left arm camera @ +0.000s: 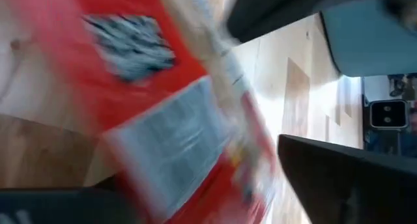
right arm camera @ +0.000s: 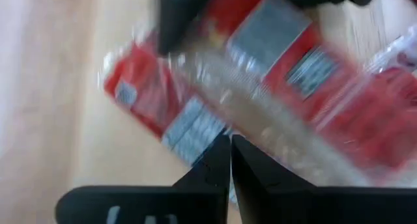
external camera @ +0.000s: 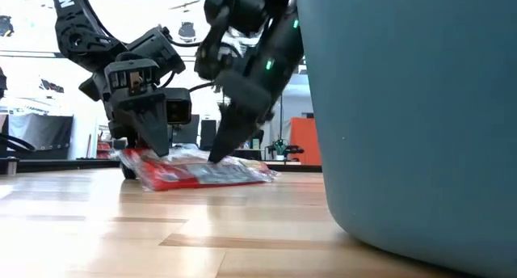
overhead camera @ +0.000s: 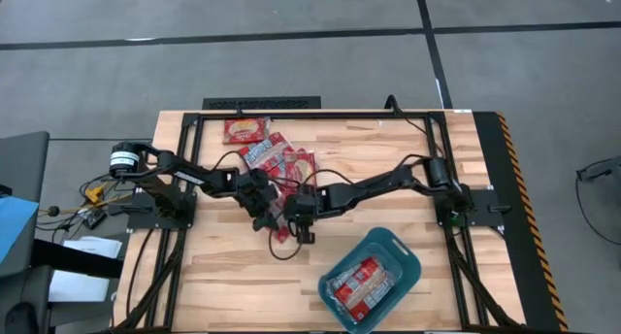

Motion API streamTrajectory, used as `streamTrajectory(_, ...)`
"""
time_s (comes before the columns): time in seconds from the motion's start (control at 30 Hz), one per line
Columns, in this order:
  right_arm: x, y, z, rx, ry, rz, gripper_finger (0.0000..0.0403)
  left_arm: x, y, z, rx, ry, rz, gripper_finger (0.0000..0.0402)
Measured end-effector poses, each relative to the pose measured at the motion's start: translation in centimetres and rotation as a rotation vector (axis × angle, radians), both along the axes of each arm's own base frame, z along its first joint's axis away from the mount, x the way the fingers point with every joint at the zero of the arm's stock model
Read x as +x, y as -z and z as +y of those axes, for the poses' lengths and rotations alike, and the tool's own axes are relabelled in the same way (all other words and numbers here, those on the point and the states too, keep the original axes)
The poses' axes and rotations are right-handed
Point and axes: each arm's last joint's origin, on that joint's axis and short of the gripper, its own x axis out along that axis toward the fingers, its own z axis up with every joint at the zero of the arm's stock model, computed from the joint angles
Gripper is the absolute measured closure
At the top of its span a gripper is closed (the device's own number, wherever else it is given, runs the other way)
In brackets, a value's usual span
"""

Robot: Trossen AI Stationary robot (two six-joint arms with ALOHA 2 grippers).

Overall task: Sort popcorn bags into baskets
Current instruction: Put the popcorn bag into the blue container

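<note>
Popcorn bags (overhead camera: 275,157) lie in a red heap at the table's middle, overlapping too closely to count exactly; roughly five show, plus one set apart (overhead camera: 246,130) near the far edge. Two or three more sit inside the single teal basket (overhead camera: 402,252) at the near right. The left gripper (overhead camera: 260,216) stands with fingers spread over a packet (external camera: 198,174) at the heap's near edge, without clamping it. The right gripper (overhead camera: 302,227), fingers pressed together and holding nothing, is moving, its tips just above that packet. A wooden table (overhead camera: 233,276) stands on a grey floor.
</note>
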Motion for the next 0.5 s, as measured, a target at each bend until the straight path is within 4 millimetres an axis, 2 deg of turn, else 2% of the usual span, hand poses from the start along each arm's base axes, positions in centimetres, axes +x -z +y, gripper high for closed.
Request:
streamTrajectory(0.2,-1.4,-3.6,2.0,-0.014,-0.038,-0.030,0.0361,0.1,0.0,0.2,0.075,-0.064,-0.001,0.0297)
streamTrajectory(0.33,-3.0,-7.0,3.6,-0.062,-0.041,-0.075,0.0361,0.3,-0.1,0.2,0.090,-0.081,-0.031,0.0377)
streamTrajectory(0.4,-4.1,-8.3,4.4,-0.093,-0.033,-0.076,0.0361,0.5,-0.3,0.3,0.077,-0.107,-0.048,0.0389)
streamTrajectory(0.5,-6.1,-10.6,5.6,-0.141,-0.014,-0.070,0.0361,1.0,-0.9,0.3,0.014,-0.140,-0.057,0.0388)
